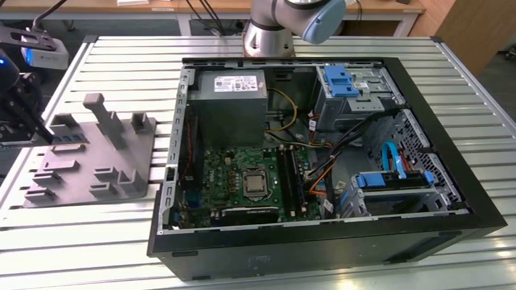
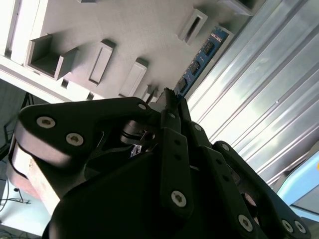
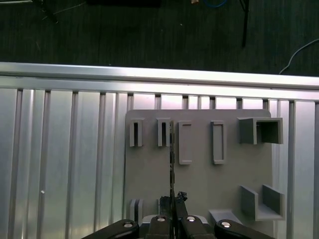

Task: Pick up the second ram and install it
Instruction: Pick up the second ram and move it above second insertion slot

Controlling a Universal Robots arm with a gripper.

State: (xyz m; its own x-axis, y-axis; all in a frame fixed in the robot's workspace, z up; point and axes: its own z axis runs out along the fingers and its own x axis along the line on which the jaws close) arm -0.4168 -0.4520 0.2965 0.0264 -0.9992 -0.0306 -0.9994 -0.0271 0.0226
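Note:
The second ram shows edge-on in the first wrist view as a thin dark strip over the grey fixture plate. In the second wrist view the ram shows a bluish board with dark chips, sticking out past the fingertips. My gripper is shut on one end of it; the closed black fingers clamp the stick. In the exterior view my gripper hangs at the far left, over the left edge of the fixture plate, well away from the motherboard.
An open black computer case lies on the slatted metal table, with long black memory slots, a grey power supply and blue drive brackets inside. The fixture plate carries upright posts. The arm base stands behind the case.

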